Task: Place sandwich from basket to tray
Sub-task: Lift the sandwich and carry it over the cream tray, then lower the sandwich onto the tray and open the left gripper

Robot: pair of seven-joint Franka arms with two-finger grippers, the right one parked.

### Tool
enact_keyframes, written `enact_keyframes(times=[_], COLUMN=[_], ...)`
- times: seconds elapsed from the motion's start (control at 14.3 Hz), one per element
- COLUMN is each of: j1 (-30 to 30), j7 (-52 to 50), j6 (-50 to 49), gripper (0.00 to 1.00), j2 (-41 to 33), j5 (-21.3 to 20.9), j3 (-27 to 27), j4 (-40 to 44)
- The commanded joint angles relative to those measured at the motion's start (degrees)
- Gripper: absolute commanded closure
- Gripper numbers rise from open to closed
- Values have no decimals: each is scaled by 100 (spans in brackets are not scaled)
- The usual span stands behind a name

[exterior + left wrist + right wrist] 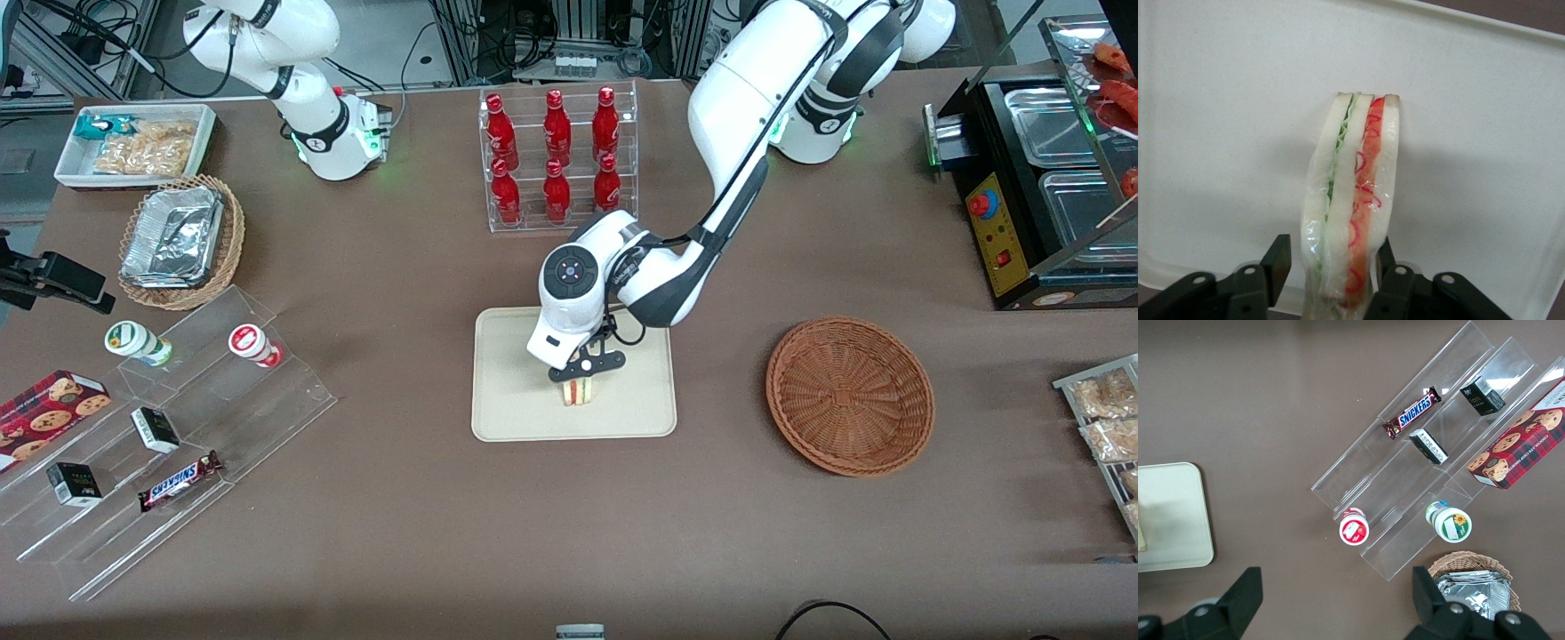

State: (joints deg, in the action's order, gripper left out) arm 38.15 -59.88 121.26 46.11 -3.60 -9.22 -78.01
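The sandwich [579,392] stands on its edge on the beige tray [507,409], nearer the tray's back rim. Its cream bread and red and green layers show close up in the left wrist view [1351,200], in clear wrap, over the tray [1218,133]. My left gripper [580,378] is right above it, with the sandwich between the fingers [1333,263]. One finger [1279,263] stands a little clear of the bread; the other touches or nearly touches it. The jaws look open. The reddish-brown basket [849,396] is empty, beside the tray toward the working arm's end.
A clear rack of red bottles [556,156] stands farther back than the tray. Toward the parked arm's end are a stepped acrylic display [178,427] with snacks, a tan basket of foil containers [178,240] and a white bin [133,142]. A black food warmer [1040,178] and snack packets [1102,418] are at the working arm's end.
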Motion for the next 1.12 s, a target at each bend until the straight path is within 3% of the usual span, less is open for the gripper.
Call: enact_keyframes(times=[0.0, 0.28, 0.63, 1.05], j1=[8, -18, -509, -1299], j7=[-33, -51, 624, 775], j6=[-15, -129, -1225, -2500], gripper=[0, 0, 0, 0], j2=[-14, -488, -1384, -1842], j5=[-124, -141, -54, -27], j3=[43, 60, 87, 87], j4=[154, 85, -12, -30])
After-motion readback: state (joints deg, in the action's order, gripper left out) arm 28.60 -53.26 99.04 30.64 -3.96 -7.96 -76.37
